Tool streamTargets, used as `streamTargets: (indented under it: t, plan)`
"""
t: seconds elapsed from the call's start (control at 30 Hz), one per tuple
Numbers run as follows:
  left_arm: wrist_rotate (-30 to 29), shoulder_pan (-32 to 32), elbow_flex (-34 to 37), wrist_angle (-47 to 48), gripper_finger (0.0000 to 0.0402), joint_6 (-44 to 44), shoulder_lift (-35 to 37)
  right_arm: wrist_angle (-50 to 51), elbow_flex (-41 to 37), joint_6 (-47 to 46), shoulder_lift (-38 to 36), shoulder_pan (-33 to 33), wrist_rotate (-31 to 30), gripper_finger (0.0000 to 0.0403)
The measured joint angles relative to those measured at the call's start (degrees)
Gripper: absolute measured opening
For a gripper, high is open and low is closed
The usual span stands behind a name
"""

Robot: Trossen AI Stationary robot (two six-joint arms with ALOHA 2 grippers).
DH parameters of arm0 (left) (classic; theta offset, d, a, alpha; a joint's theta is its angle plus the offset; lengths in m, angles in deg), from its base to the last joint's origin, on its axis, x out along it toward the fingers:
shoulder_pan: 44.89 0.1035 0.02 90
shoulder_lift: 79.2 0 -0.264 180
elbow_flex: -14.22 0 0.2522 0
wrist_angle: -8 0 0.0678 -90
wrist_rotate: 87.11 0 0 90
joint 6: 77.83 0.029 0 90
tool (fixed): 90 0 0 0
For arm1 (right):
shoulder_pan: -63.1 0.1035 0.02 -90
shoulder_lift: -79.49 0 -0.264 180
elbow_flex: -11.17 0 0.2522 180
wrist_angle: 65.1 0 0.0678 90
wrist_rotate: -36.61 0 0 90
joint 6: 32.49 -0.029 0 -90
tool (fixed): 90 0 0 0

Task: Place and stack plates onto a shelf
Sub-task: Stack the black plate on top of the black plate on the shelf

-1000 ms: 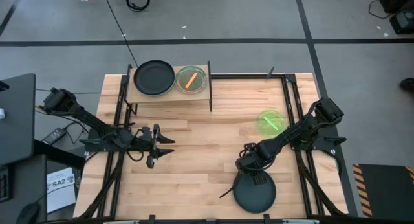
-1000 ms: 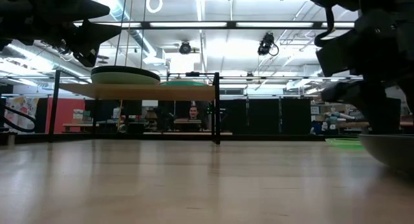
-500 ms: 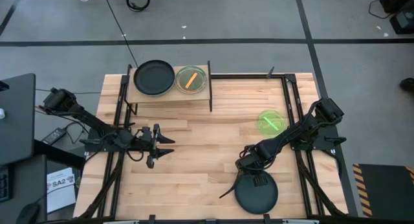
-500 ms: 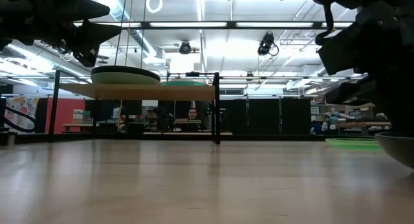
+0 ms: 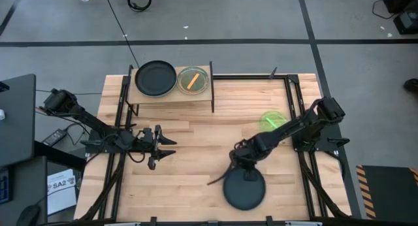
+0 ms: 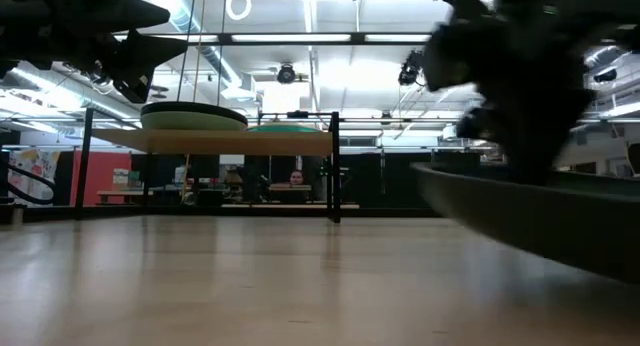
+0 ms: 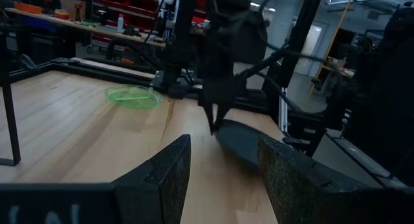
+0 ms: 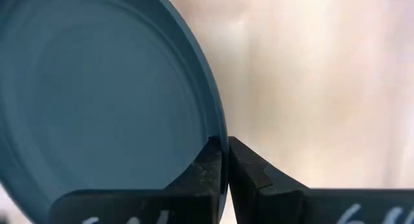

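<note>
Black plate (image 5: 244, 189) pinched at its rim by right gripper (image 5: 246, 173), near table's 5 o'clock edge.

Held clear of tabletop (image 5: 196, 164). Left gripper (image 5: 164, 147) partly open, idle at 9 o'clock. Shelf (image 5: 171, 95) at 11 o'clock carrying plates; green plate (image 5: 272, 121) at 2 o'clock.

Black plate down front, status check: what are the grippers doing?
Right gripper shut on black plate rim, plate off the table. Left gripper open, idle at left. Shelf holds another black plate; path clear.
</note>
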Motion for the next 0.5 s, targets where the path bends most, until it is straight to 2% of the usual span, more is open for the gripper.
streamTargets:
  t: [0.2, 0.37, 0.5]
  plan:
    - [-1.59, 0.01, -0.01, -3.59, 0.0185, 0.0, 0.0, -1.89, 5.19, -5.34, 0.0, -4.46, -10.57, 0.0019]
    - [-8.96, 0.03, -2.18, -3.29, 0.0185, 0.1, -0.02, -4.86, 7.84, -8.68, 0.07, -7.45, -17.27, 0.0019]
    - [-15.03, 0.01, -5.21, 1.07, 0.0185, 2.37, -0.04, -8.61, 8.0, -9.03, 0.09, -9.44, -21.13, 0.0019]
